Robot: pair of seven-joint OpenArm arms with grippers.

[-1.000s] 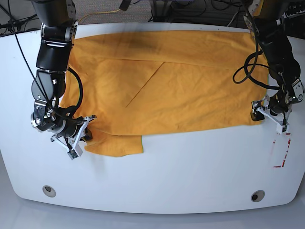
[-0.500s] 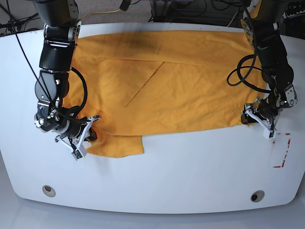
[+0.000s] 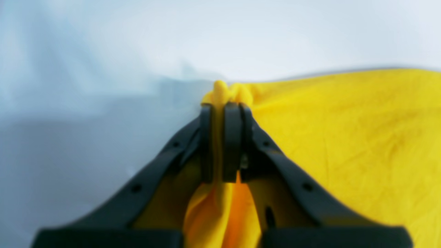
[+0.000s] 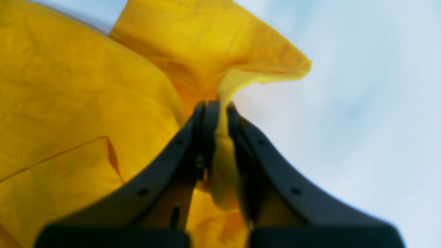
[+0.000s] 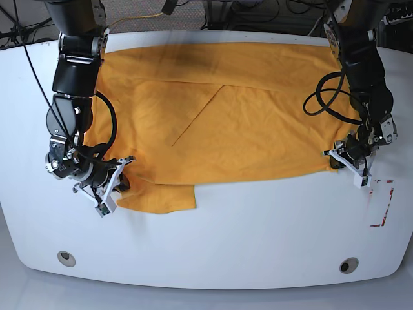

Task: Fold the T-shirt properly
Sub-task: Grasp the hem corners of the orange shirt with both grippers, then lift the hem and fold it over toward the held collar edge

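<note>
The orange-yellow T-shirt (image 5: 245,123) lies spread across the far half of the white table (image 5: 258,239), with a flap folded over its middle and a sleeve sticking out at the front left. My left gripper (image 5: 345,163) is at the shirt's front right corner. In the left wrist view this gripper (image 3: 222,106) is shut on a bunched edge of the T-shirt (image 3: 344,137). My right gripper (image 5: 113,187) is at the front left sleeve. In the right wrist view it (image 4: 217,105) is shut on a fold of the T-shirt (image 4: 69,86), lifted slightly.
Red tape marks (image 5: 382,203) lie on the table just right of the left gripper. Two round holes (image 5: 66,258) (image 5: 349,265) sit near the front edge. Black cables (image 5: 326,97) loop off the left arm over the shirt's right side.
My left gripper has slid left onto the shirt's front right corner and shut on it. The right gripper stays shut on the sleeve, barely shifted.
</note>
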